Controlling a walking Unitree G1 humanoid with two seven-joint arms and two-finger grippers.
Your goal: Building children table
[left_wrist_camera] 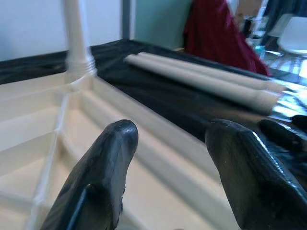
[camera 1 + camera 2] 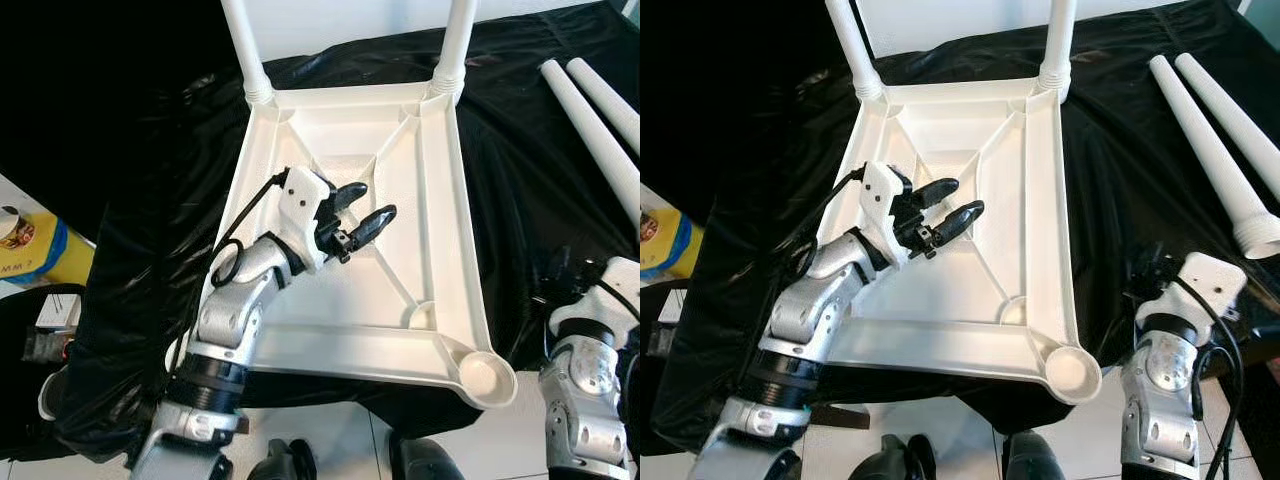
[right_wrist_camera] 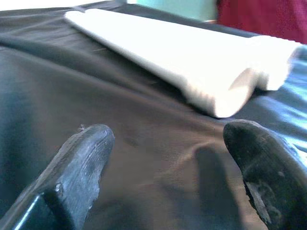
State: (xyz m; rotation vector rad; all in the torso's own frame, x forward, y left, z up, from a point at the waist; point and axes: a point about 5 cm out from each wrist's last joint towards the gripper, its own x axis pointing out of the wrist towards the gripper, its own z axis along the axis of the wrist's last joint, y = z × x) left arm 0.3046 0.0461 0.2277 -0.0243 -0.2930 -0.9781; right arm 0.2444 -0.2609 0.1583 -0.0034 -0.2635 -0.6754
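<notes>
A black sheet (image 2: 520, 170) covers the work surface, and the white tabletop (image 2: 440, 250) lies upside down at its middle, two legs (image 2: 455, 45) already standing in the far corner sockets. Two loose legs (image 2: 600, 120) lie on the sheet, right of the tabletop. The left gripper (image 2: 362, 210) hovers over the tabletop's ribbed underside, fingers parted, empty. The right gripper (image 3: 168, 163), right of the tabletop near the loose legs, is spread apart too.

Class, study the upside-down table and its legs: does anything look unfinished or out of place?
Yes. The white tabletop lies upside down with two legs standing in its far corners, while its near corner socket is empty. Two loose legs lie on the black cloth to its right.
</notes>
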